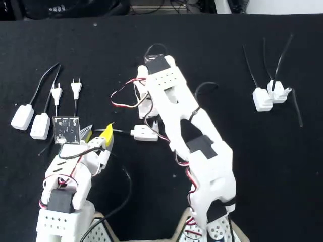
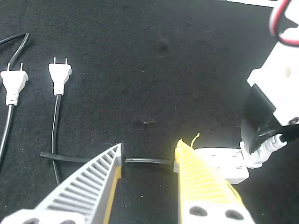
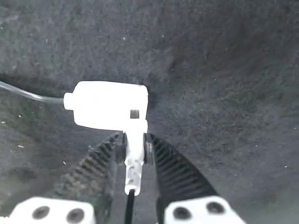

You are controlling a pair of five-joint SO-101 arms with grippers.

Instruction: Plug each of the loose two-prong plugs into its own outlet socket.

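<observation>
At the middle of the table (image 1: 217,55) my right claw (image 3: 135,149) squeezes a white plug (image 3: 135,133) pushed against its socket (image 3: 110,105) | my left claw (image 2: 149,154) is partly open over the cord (image 2: 65,157), holding nothing | far-right pair (image 1: 270,96) looks joined | first loose plug (image 1: 56,94) and second loose plug (image 1: 76,88) wait.

Black table (image 1: 267,171), small square board (image 1: 66,129), perhaps electronic.

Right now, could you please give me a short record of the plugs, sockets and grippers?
Right gripper: shut on a plug, which is pressed against the middle socket
Left gripper: open, astride that socket's cable
Loose plugs: two, on the left
Free sockets: two, beside them
Joined pair: on the right
</observation>
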